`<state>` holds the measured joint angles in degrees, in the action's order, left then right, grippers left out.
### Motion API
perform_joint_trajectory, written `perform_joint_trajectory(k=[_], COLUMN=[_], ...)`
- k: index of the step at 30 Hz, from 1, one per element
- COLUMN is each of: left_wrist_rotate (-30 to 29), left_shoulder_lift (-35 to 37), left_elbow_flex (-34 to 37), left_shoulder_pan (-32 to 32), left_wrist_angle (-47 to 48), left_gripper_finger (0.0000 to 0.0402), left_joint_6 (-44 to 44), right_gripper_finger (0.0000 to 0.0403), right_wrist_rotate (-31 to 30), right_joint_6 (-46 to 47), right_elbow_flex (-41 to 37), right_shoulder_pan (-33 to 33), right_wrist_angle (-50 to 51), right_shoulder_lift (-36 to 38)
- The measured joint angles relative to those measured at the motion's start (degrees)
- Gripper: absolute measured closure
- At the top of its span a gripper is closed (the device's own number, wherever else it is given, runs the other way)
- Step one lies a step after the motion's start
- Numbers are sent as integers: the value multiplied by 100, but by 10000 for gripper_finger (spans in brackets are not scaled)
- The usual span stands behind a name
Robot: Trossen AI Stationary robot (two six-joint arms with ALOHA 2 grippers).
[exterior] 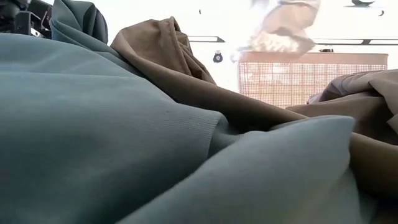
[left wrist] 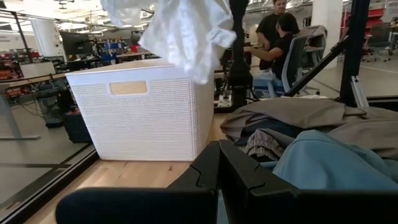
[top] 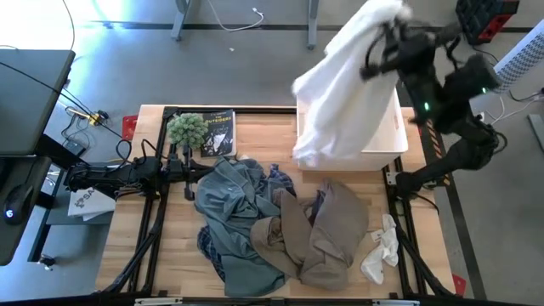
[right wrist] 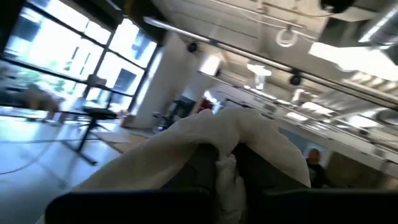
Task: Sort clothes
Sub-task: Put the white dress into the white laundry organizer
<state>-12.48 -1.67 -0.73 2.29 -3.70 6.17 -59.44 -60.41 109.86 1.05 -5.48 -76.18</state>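
White thin garment [top: 340,85] draped, hanging over basket [top: 393,144]

The worktop [top: 178,255] was light wood inside a black frame, standing on a grey floor [top: 212,51] crossed by cables. A black desk [top: 25,93] stood beyond the worktop's left edge. The room behind was an open workshop with large windows [right wrist: 68,68], a white ceiling with round lamps [right wrist: 286,37], benches with monitors [left wrist: 78,43], and two people [left wrist: 277,34] at office chairs [left wrist: 298,56].
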Motion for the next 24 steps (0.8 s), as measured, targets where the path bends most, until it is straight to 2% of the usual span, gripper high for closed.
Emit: perform_joint_trajectory(k=[4, 8, 13, 16, 19, 24], left_wrist_rotate=[-93, -93, -91, -90, -119, -158], left_shoulder_lift=[0, 0, 0, 1, 0, 0], left_elbow_flex=[0, 0, 0, 0, 0, 0], left_shoulder_pan=[2, 1, 0, 0, 1, 0], left_wrist_angle=[0, 1, 2, 2, 2, 2], left_gripper_finger=[400, 400, 400, 400, 400, 400], left_joint_6=[7, 6, 4, 4, 4, -9], right_gripper_finger=[383, 383, 376, 372, 369, 367], right_wrist_rotate=[6, 141, 1416, 2325, 2969, 3648], right_joint_6=[373, 1682, 3844, 4728, 5239, 5625], right_elbow_flex=[0, -4, -11, -13, -15, -15], right_shoulder_pan=[1052, 1863, 2730, 3112, 3354, 3444], right_wrist_angle=[255, 1800, 4165, 5120, 5796, 6660], right_shoulder_lift=[0, 0, -156, -380, -643, -1016])
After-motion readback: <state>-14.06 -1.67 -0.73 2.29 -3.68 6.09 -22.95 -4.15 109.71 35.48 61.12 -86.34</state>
